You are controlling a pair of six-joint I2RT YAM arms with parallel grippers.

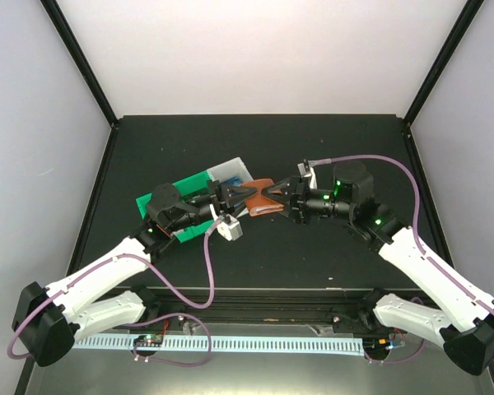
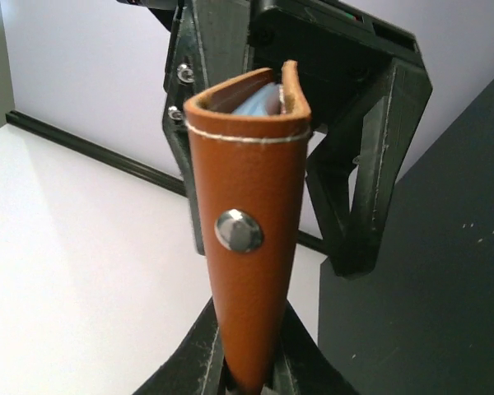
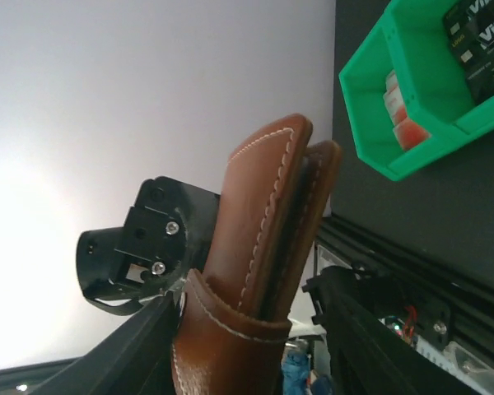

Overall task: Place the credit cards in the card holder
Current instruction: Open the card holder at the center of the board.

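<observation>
Clamping the card holder (image 1: 263, 206) mid-frame, the left end effector (image 1: 233, 197) steadies it; the right end effector (image 1: 290, 203), jaws apart around it, probably must spread it open next.

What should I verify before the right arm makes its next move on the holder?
1. Left jaws shut on holder: ok.
2. Right jaws' grip: cannot tell; the holder sits between them, contact unclear.
3. Holder lifted between both arms: ok.
4. Card seated in holder: cannot tell; only a blue edge shows in its mouth.
5. Tray emptied: not ok; black cards and red-and-white cards lie in it.
</observation>
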